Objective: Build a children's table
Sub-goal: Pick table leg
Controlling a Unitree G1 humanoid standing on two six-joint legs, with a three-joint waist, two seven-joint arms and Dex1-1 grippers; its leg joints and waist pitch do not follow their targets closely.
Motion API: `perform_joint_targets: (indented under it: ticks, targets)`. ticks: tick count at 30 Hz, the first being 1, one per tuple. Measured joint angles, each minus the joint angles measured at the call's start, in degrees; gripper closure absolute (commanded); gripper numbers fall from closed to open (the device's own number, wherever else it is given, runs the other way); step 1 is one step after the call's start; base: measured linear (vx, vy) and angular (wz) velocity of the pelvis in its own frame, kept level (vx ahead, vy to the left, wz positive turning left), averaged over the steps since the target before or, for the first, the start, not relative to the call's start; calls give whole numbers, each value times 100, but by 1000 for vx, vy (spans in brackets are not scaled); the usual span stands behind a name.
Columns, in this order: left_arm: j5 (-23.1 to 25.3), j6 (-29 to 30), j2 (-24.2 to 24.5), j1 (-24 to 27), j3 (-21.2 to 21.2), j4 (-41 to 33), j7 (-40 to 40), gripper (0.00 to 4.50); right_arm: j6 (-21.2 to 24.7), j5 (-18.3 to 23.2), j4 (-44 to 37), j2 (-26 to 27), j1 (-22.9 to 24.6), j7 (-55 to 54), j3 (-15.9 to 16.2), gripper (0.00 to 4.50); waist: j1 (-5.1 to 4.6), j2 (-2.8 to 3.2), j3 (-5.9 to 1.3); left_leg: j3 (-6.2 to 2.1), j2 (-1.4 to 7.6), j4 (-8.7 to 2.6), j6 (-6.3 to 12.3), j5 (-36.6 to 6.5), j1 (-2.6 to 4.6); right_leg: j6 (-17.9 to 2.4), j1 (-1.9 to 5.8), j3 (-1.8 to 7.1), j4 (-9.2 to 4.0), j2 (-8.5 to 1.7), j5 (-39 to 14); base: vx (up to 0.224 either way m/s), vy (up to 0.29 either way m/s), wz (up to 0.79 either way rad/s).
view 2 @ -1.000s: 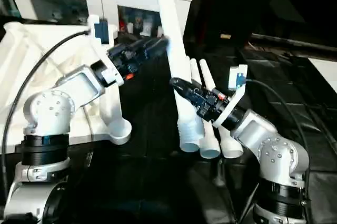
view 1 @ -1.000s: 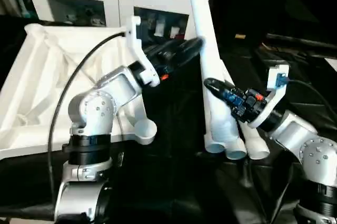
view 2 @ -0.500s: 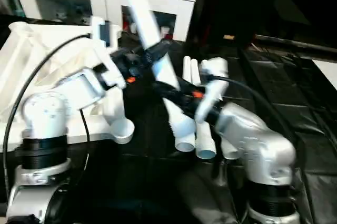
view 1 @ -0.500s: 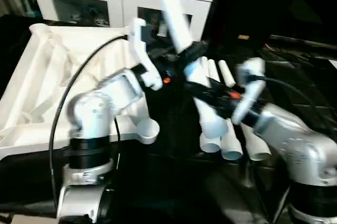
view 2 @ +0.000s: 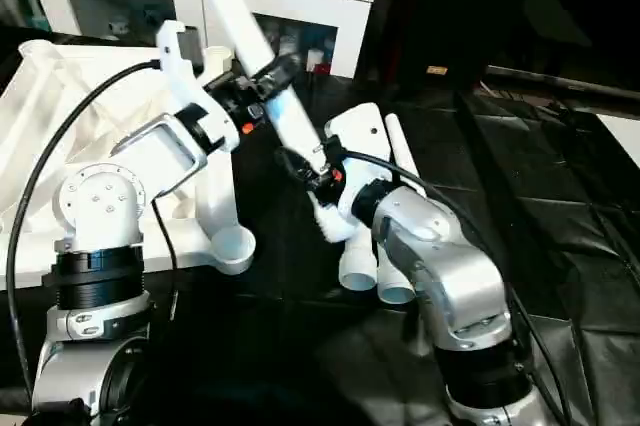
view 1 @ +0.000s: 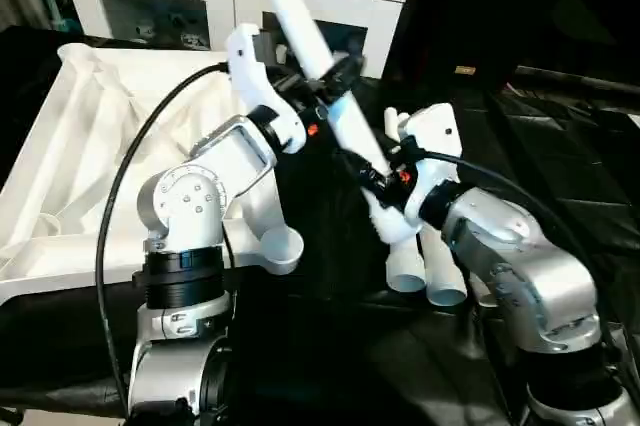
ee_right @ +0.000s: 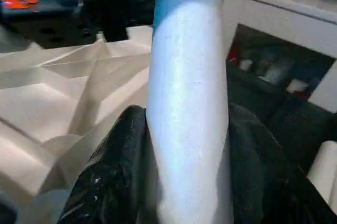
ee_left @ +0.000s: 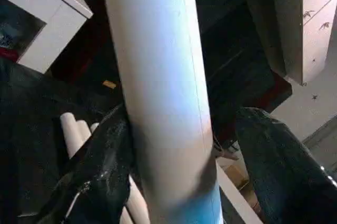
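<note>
The children's table top [view 1: 80,166] lies upside down at the left, ribs up, with a round corner socket [view 1: 280,246] near the middle. One white leg [view 1: 300,16] slants from the upper left down toward the centre. My right gripper [view 1: 372,181] is shut on the leg's lower part, and both fingers [ee_right: 116,166] press its sides. Higher up, my left gripper [view 1: 335,81] straddles the same leg. One of its fingers [ee_left: 105,166] lies against the tube, and a gap shows at the other. Several loose legs [view 1: 445,281] lie side by side under my right arm.
A white cabinet with glass doors [view 1: 180,6] stands behind the table top. Black cloth covers the work table [view 1: 560,166], which stretches to the right. My silver left forearm [view 1: 190,206] rises in front of the table top's near corner.
My right arm has swung left and tilted the leg's upper end to the left, bringing it between my left gripper's fingers. Those fingers have narrowed around it.
</note>
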Motion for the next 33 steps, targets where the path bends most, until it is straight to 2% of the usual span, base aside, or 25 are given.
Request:
perform_joint_targets:
  ticks: [13,20,21,22,24,25,26,28,29,33]
  targets:
    - [-32,-17,-11,1,-5,-1,-67,255,-212,-214,11,41,-51,-68,97,271,0,4,2,0,0,0,0,0,0,2,1,1,0,0,2,0,0,0]
    - [-90,-190,54,0,-37,33,-239,267,-478,-247,96,62,-55,-23,94,271,-12,4,2,0,0,0,-1,0,2,2,1,1,1,0,4,0,0,0]
    - [-90,-217,61,0,-50,52,-272,267,-510,-242,114,68,-55,-15,91,236,-13,4,2,0,0,0,-1,0,2,1,1,1,1,0,4,0,0,0]
    - [-73,-267,123,0,-73,81,-343,268,-475,-108,137,143,-55,54,-9,201,-15,5,3,0,0,0,-1,0,2,1,1,1,2,0,4,0,0,0]
    - [-34,-325,188,-17,-122,118,-496,268,-371,163,142,247,-55,183,-161,201,-21,6,3,0,0,0,0,0,2,1,1,1,1,0,4,0,0,0]
    - [-8,-338,263,-37,-171,147,-617,268,-291,337,140,248,-56,284,-252,191,-21,6,3,0,0,1,0,0,1,1,1,0,2,0,4,0,0,0]
    - [8,-339,356,-81,-233,199,-759,270,-209,491,138,181,-64,410,-339,162,-17,6,3,0,0,1,0,0,1,1,1,1,1,0,4,0,0,0]
    - [14,-342,579,-176,-406,266,-1134,271,-50,765,138,-147,-96,736,-496,154,0,6,4,0,-1,2,1,0,2,3,3,3,0,0,5,0,0,0]
    - [13,-346,616,-205,-423,266,-1223,271,-14,813,137,-187,-100,800,-591,154,-2,6,3,0,-1,2,1,0,5,3,4,3,0,0,5,0,0,0]
    - [2,-341,845,-258,-642,307,-1755,271,513,1480,145,-385,-135,1209,-1001,154,6,7,4,0,-1,2,1,0,5,1,3,2,4,0,5,0,0,0]
